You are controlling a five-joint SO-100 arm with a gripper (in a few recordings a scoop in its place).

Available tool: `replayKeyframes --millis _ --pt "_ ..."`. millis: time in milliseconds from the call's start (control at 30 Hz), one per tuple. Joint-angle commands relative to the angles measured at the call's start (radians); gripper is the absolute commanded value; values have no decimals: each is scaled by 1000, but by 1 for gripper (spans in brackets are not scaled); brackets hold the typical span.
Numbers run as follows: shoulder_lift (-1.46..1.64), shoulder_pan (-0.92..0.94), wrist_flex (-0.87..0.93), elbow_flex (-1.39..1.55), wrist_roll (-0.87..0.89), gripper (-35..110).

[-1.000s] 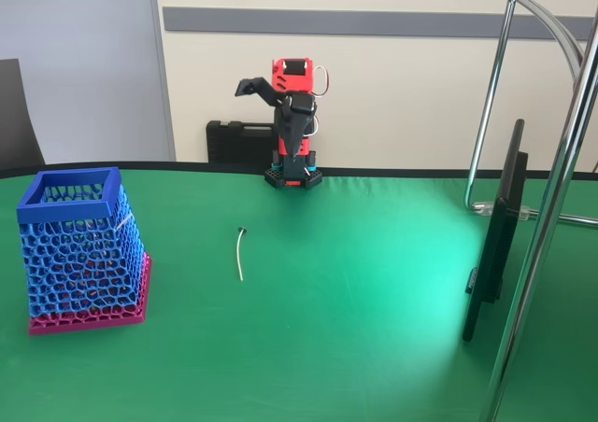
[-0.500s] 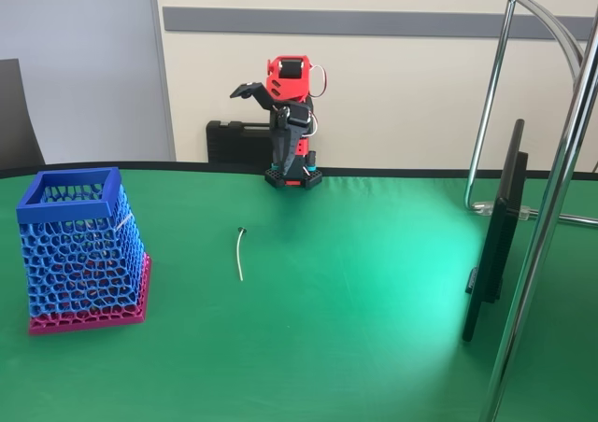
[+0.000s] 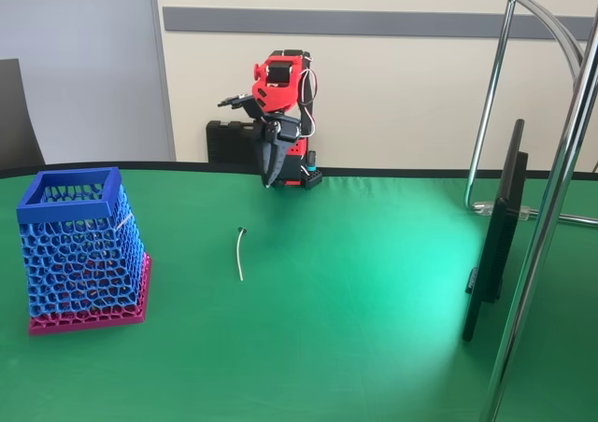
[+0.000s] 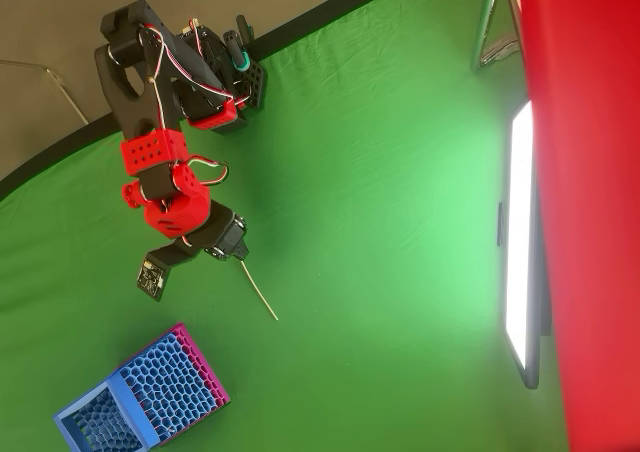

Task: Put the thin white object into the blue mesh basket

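the strip lies flat on the cloth, well apart from the basket; the gripper hangs above (jaws shut), so no grasp yet.

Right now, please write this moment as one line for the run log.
phase: approach | gripper: above table, holding nothing, jaws shut | thin white object: flat on green table | blue mesh basket: upright, apart from object

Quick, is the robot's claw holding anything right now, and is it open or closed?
Gripper: holding nothing, up in the air above the green table; it is shut. The thin white strip lies loose on the table.
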Motion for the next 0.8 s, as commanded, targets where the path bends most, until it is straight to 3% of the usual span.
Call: replayKeyframes --millis 0,567,767 --pt "-58 25 28 -80 -87 1" --pt "-423 178 216 -337 -644 1" --pt "-503 202 241 -408 -750 1"
